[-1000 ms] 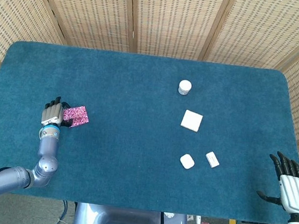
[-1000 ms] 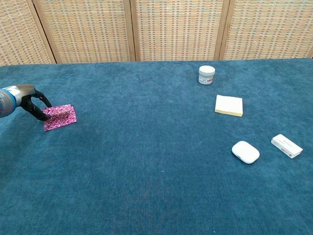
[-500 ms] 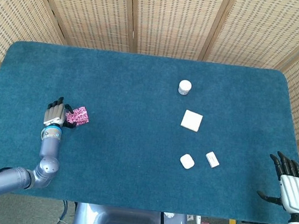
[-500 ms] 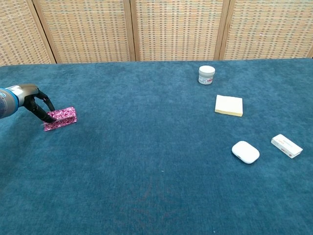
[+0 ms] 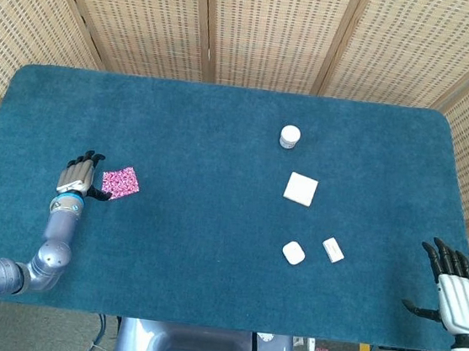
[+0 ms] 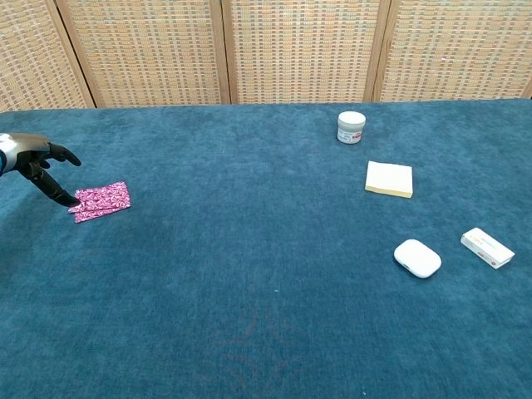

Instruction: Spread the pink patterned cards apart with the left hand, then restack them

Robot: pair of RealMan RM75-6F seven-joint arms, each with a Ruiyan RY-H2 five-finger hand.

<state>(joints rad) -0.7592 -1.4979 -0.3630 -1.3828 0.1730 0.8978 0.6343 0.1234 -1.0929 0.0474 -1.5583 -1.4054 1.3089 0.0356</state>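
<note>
**Left hand beside pink cards on a blue table**

A wide table [image 5: 202, 307] covered in dark teal felt filled both views, w/ woven wicker screens [image 5: 268, 27] standing behind it.

The pink patterned cards [image 5: 120, 182] lay flat near the table's left edge, roughly mid-depth. In the chest view the cards [image 6: 101, 201] showed as a slightly offset stack – one edge peeked out below the top card, so they were not perfectly squared.

The left hand [image 5: 77, 177] sat just beside the cards, on their left. Its fingers were apart and extended, holding nothing. From the chest view the left hand [image 6: 37, 166] reached in from the frame's left edge; one dark fingertip [image 6: 70, 199] pointed down at the cards' left corner, touching or nearly touching it – contact could not be confirmed. Another finger pointed out to the right, above the cards, clear of them.

The right hand [image 5: 456, 294] was at the table's near right corner, well apart from everything else, seen in the head view only. Its fingers were spread and straight, gripping nothing.

Other items sat on the right half of the table, far from the cards:
- a small white jar [image 5: 290, 137] toward the back
- a pale yellow sticky-note pad [image 6: 389, 179] nearer than the jar
- a white earbud case [image 6: 417, 258] toward the front
- a small white box [image 6: 487, 247] w/ a red edge, just right of the case
</note>
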